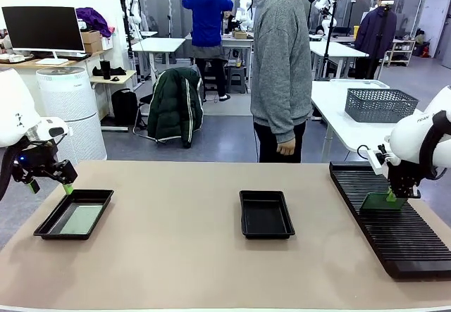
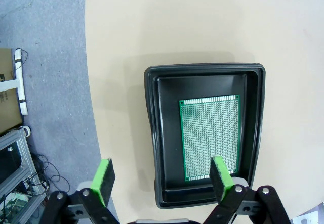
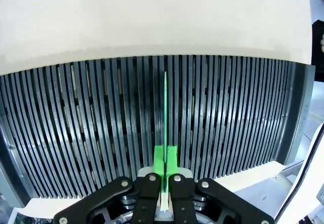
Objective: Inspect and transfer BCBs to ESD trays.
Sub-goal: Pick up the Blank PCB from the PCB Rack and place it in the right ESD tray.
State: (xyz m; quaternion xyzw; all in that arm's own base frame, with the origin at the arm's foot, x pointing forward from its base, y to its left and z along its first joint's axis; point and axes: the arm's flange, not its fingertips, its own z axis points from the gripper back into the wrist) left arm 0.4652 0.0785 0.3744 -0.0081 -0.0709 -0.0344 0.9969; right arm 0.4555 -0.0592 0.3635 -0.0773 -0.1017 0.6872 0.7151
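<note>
While the right tool (image 3: 165, 155) is clamped shut on one edge of a BCB (image 3: 165, 107), the board runs straight out from between the green pads, so the right wrist view sees it as a thin green line. Its long axis lies along a slot of the ribbed black rack (image 1: 398, 245) at the bench's (image 1: 176, 263) right end. Whether its lower edge sits in the slot or just above it, I cannot tell.

The next move turns on the centre tray (image 1: 244, 213), which has a bare floor. It lies to the robot's left of the held board, well apart from it, with its long side running away from the robot. The right arm is the nearer of the two to that tray, so I judge the board has to be lifted out, carried leftward and turned flat.

The right arm is bent down over the rack with its wrist pointing steeply at the slats. The left tool (image 2: 162, 177) hangs with pads wide apart and holds nothing, above the near end of the left tray (image 2: 151, 133), where a second BCB (image 2: 210, 138) lies flat on the floor. A person (image 1: 282, 65) stands at the far side, hands away from the bench
</note>
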